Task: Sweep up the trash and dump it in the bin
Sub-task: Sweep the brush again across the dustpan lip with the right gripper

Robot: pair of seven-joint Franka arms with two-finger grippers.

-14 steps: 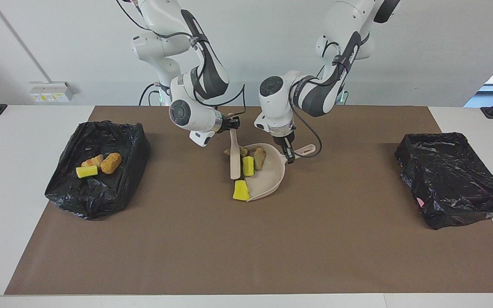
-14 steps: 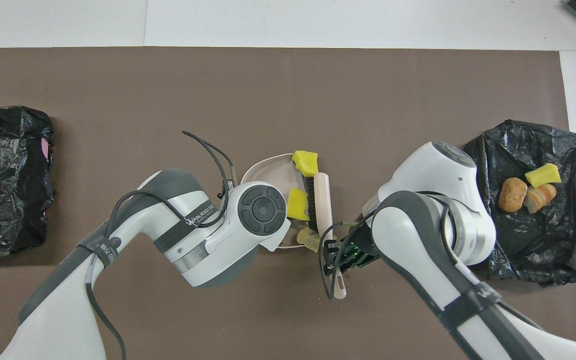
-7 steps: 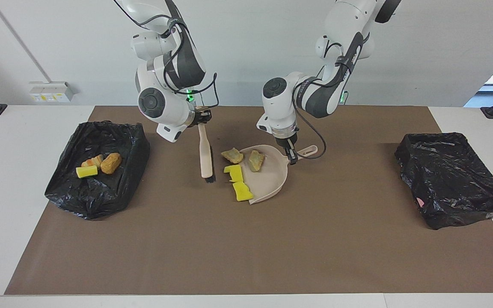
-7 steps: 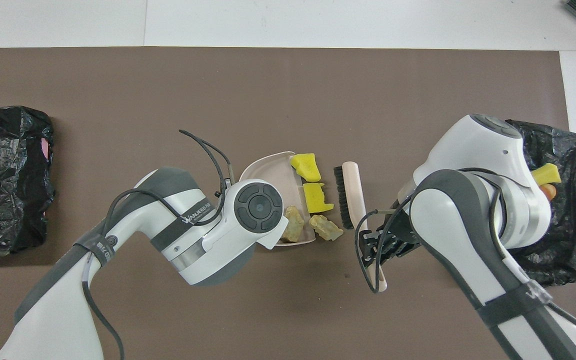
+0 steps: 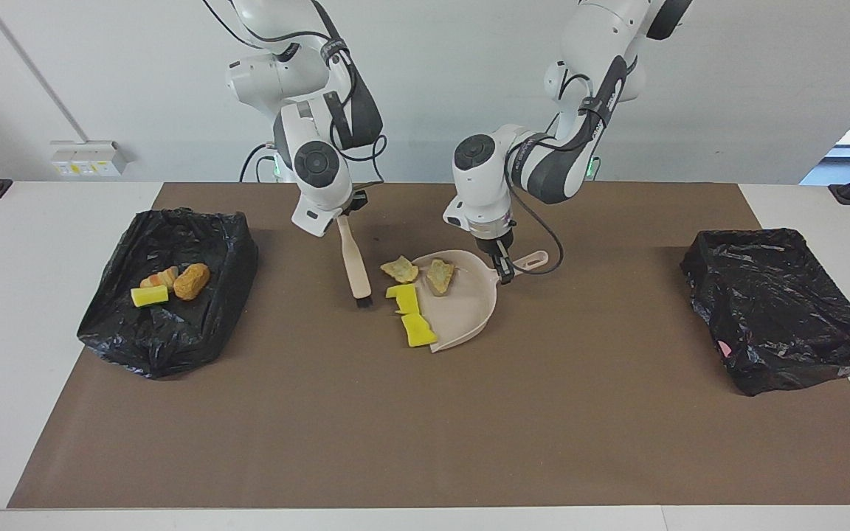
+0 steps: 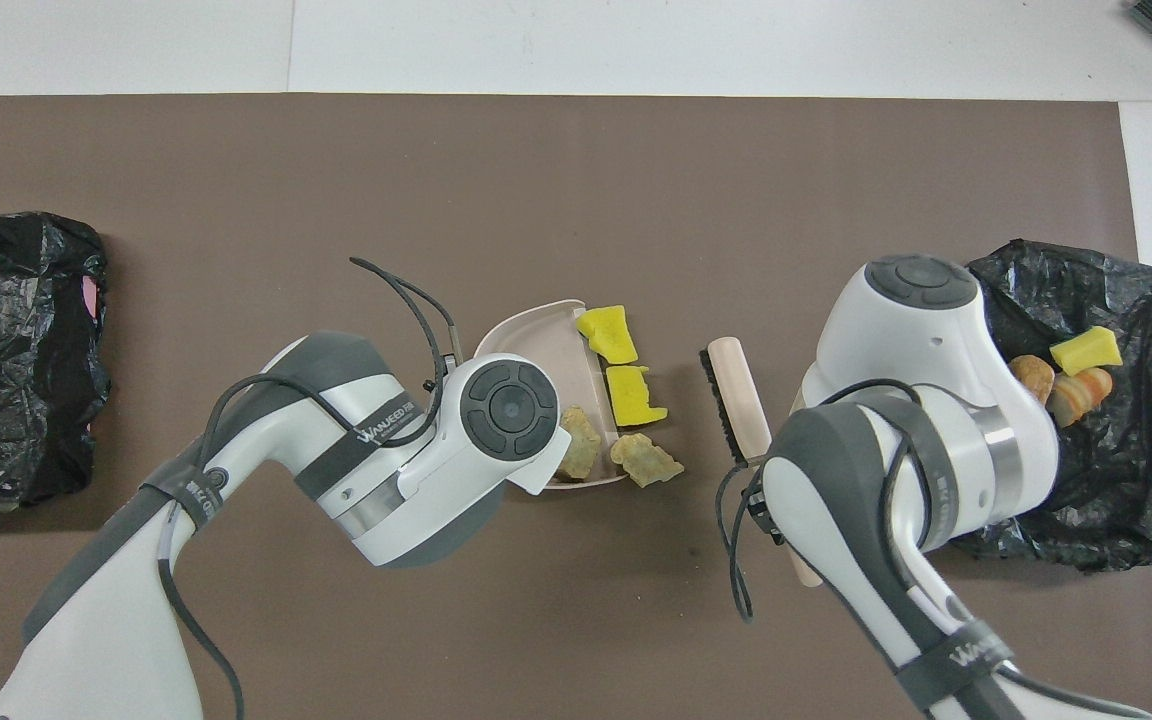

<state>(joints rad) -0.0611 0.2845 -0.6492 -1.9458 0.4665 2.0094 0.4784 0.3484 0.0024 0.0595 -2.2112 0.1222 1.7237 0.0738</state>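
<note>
Now the right gripper (image 5: 352,209) clamps the brush (image 5: 355,267), the left gripper (image 5: 500,264) the dustpan (image 5: 462,310); a crooked stroke could scatter the trash (image 5: 412,316).

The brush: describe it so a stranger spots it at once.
Start at the beige dustpan mid-table, held by the left gripper. Beside its mouth, toward the right arm's end, the right gripper holds the brush. It is the only long, thin thing there, beige with dark bristles at its tip.

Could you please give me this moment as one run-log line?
stage: sweeping | left gripper: shut on dustpan handle | right gripper: shut on brush | one brown scrap in pan, three at its mouth
</note>
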